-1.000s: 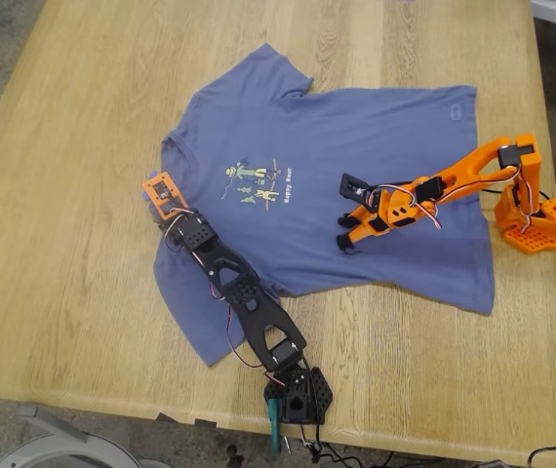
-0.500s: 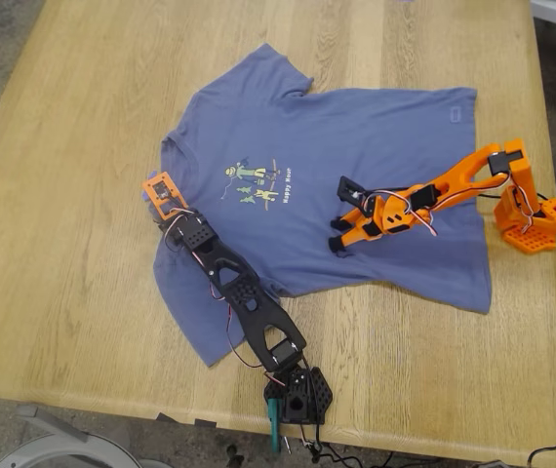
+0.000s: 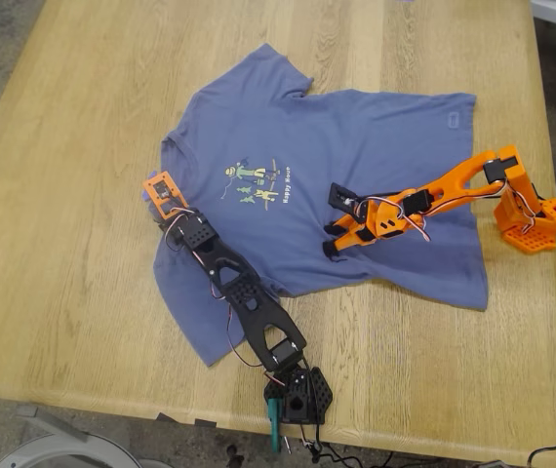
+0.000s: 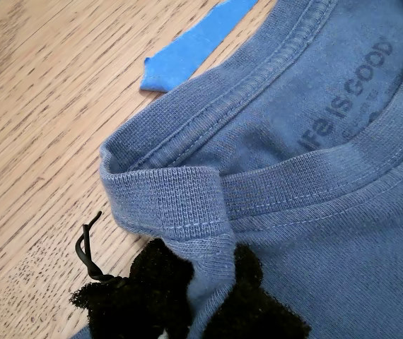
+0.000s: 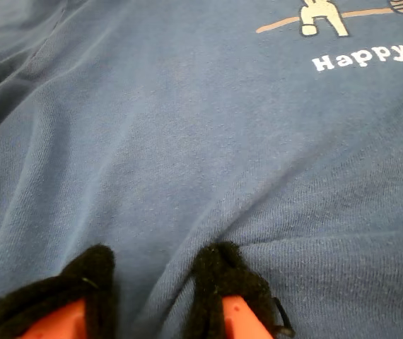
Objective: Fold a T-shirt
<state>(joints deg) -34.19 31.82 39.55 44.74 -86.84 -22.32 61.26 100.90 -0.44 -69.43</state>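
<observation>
The slate-blue T-shirt [image 3: 356, 127] lies spread flat on the wooden table [image 3: 73, 292], its cartoon print [image 3: 258, 182] facing up. My first gripper [image 3: 158, 195], on the black arm, is at the collar toward the exterior view's left. Its black pads are shut on a raised fold of the ribbed collar [image 4: 180, 201]. My second gripper [image 3: 331, 220], on the orange arm, rests low on the shirt's middle, on the exterior view's right of the print. It stands open, both padded fingertips [image 5: 219, 272] pressing the cloth, with a soft ridge of fabric between them.
A strip of blue tape [image 4: 194, 46] lies on the bare wood just beyond the collar. The orange arm's base [image 3: 536, 219] stands at the table's edge on the exterior view's right. The black arm's base [image 3: 297, 390] sits at the near edge.
The orange arm has stretched out toward the exterior view's left and sunk lower, sliding its open gripper across the shirt toward the print. The black arm has stayed still.
</observation>
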